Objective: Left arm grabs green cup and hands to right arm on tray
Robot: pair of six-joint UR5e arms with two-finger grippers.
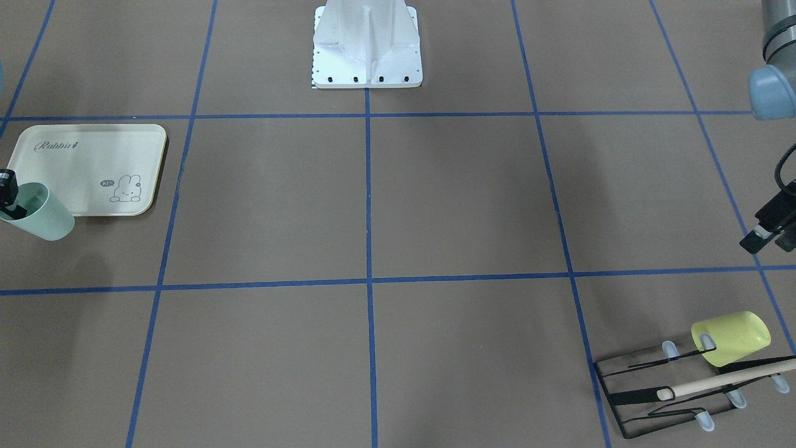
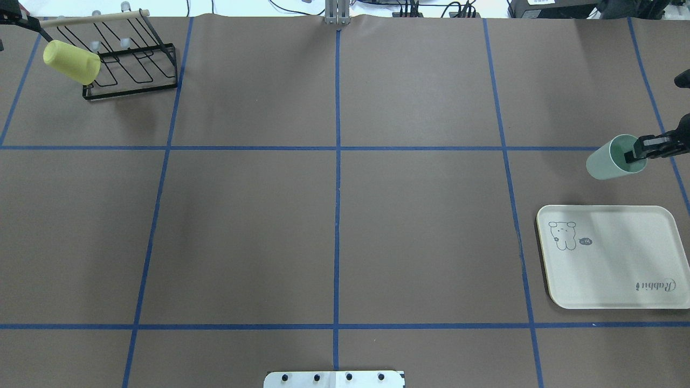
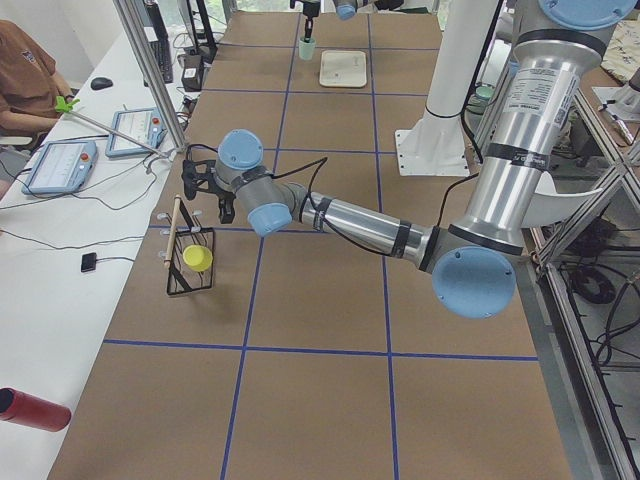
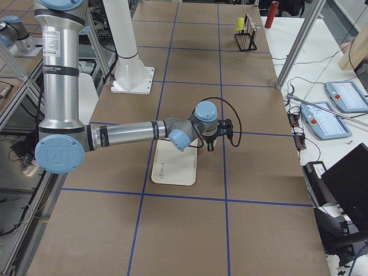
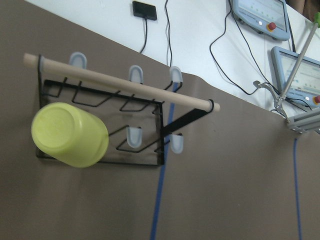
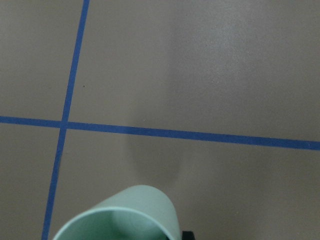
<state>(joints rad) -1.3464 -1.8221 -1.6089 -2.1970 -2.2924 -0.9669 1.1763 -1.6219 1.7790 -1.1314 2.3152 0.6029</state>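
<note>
The green cup (image 2: 606, 164) is tilted and held off the table at the far right, just beyond the far edge of the tray (image 2: 614, 258). My right gripper (image 2: 637, 153) is shut on its rim, with one finger inside the cup. In the front view the cup (image 1: 46, 214) hangs by the tray's (image 1: 87, 162) near corner. Its rim fills the bottom of the right wrist view (image 6: 120, 215). My left gripper (image 1: 770, 239) is open and empty at the far left of the table, next to the rack.
A yellow-green cup (image 2: 71, 62) hangs on a black wire rack (image 2: 135, 70) with a wooden bar at the far left; both show in the left wrist view (image 5: 70, 134). The white robot base (image 1: 367, 43) stands at the middle of the table's edge. Blue tape lines cross the brown table.
</note>
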